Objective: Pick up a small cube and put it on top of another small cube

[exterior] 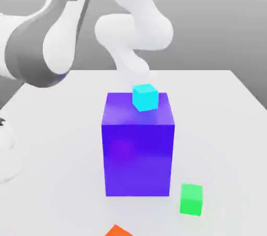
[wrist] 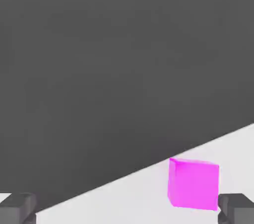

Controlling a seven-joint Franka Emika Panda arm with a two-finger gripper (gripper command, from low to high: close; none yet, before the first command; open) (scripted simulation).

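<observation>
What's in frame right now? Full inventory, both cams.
big block: 1, blue-purple, middle of the table, standing upright
cyan cube: 1, cyan, on top of the big block, toward its rear edge
green cube: 1, green, on the table in front of the big block, toward the exterior view's right
orange object: 1, orange, at the exterior view's lower edge, cut off by the frame, shape unclear
small cube: 1, magenta-pink, on the white surface, seen between the fingertips in the hand view
table: 1, white, under everything
robot arm: 1, white and grey, behind the big block
end effector: 1, dark grey fingers, spread wide, touching nothing
</observation>
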